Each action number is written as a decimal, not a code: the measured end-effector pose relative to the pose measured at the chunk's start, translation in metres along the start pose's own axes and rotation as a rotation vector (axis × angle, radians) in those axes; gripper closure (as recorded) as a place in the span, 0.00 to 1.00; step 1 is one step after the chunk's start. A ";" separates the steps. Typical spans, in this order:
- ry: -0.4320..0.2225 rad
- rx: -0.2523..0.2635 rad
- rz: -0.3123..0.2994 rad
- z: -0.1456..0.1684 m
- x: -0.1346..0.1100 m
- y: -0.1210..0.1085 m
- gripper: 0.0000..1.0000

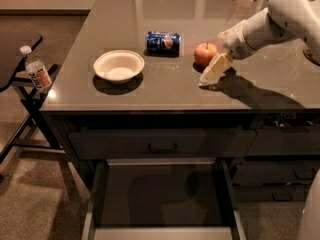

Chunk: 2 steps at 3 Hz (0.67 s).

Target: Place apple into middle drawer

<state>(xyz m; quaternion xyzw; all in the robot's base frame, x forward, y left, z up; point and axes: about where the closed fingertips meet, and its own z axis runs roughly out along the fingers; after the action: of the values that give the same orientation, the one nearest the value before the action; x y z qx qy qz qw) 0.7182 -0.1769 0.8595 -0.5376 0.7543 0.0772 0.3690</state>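
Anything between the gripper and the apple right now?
Nothing. In the camera view the gripper is close beside the apple, with no object between them on the tabletop.

Table [150,91] top: smooth glossy grey, mirrors the lights. Apple [205,53]: waxy skin, slight sheen. Soda can [163,42]: glossy printed metal. Bowl [119,65]: matt white, paper-like. Bottle [37,73]: clear plastic. Middle drawer [160,194] floor: smooth matt grey. Hand [219,54], just beside the apple: pale matt plastic fingers, spread apart; arm shell smooth white.

dim overhead light, glare on tabletop [165,91]; tool [214,58] beside apple [205,54] casts soft shadow
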 end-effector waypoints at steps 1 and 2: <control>0.000 0.000 0.000 0.000 0.000 0.000 0.19; 0.000 0.000 0.000 0.000 0.000 0.000 0.42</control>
<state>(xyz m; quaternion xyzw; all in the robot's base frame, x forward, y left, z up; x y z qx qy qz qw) 0.7182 -0.1769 0.8594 -0.5376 0.7543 0.0773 0.3689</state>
